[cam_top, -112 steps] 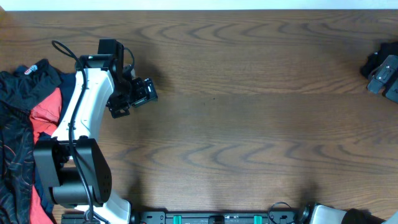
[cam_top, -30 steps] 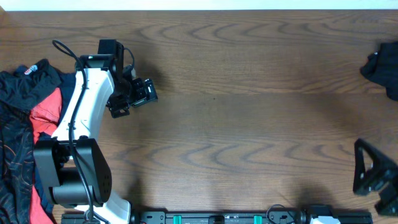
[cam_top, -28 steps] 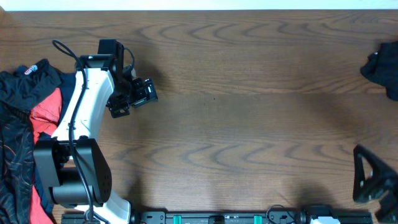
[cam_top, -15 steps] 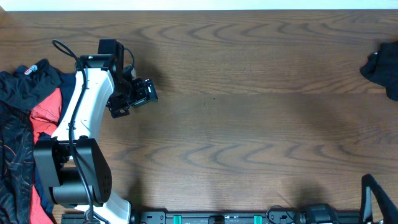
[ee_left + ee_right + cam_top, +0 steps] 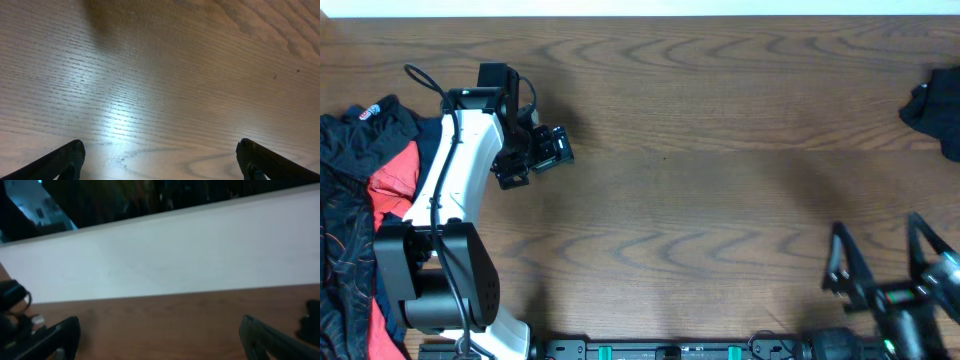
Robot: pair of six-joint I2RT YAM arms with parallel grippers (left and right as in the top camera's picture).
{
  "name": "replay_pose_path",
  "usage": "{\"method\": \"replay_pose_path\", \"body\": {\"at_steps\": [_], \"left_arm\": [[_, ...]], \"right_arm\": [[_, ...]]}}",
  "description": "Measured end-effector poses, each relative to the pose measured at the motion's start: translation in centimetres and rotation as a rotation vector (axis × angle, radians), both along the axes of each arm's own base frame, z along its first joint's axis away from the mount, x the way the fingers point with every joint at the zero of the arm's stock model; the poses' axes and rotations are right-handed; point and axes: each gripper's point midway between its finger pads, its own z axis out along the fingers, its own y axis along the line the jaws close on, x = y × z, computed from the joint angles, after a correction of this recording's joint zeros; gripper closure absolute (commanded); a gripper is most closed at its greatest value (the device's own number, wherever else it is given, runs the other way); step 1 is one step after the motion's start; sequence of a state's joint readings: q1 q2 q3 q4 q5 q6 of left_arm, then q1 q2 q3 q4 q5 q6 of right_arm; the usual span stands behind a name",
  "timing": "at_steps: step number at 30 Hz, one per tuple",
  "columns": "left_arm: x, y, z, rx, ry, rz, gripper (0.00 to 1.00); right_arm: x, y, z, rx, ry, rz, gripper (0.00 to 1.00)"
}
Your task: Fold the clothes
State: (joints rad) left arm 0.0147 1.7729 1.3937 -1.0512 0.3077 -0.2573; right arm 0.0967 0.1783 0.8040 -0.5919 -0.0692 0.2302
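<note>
The clothes lie in two places. A heap of black, red and patterned fabric [image 5: 355, 200] sits at the table's left edge, partly under the left arm. A single black garment [image 5: 933, 108] lies at the far right edge and shows as a dark patch [image 5: 312, 317] in the right wrist view. My left gripper [image 5: 535, 155] hovers right of the heap, open [image 5: 159, 161] over bare wood, holding nothing. My right gripper [image 5: 880, 255] stands near the front right corner, well short of the black garment, with its jaws wide apart [image 5: 160, 340] and empty.
The wooden table [image 5: 720, 150] runs bare between the two arms. A white wall [image 5: 175, 255] lies beyond its far edge. The white left arm [image 5: 445, 180] slants across the left side next to the heap.
The right gripper, which had sunk toward the front right corner almost out of the overhead view, has come back in and moved left. The left arm and the clothes have not moved.
</note>
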Motion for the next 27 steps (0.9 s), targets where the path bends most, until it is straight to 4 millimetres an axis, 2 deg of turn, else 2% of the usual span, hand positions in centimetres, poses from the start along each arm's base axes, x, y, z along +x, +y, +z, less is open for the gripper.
{"method": "replay_pose_path", "body": {"at_steps": [7, 15, 23, 27], "left_arm": [[0.0, 0.0, 0.0, 0.000, 0.000, 0.000, 0.02], [0.0, 0.0, 0.0, 0.000, 0.000, 0.000, 0.02], [0.0, 0.0, 0.0, 0.000, 0.000, 0.000, 0.02], [0.0, 0.0, 0.0, 0.000, 0.000, 0.000, 0.02]], "right_arm": [[3.1, 0.8, -7.0, 0.005, 0.024, 0.028, 0.01], [5.3, 1.1, -15.1, 0.016, 0.148, 0.034, 0.01], [6.2, 1.2, -21.0, 0.008, 0.262, 0.032, 0.01], [6.4, 1.2, -21.9, 0.005, 0.268, 0.032, 0.01]]}}
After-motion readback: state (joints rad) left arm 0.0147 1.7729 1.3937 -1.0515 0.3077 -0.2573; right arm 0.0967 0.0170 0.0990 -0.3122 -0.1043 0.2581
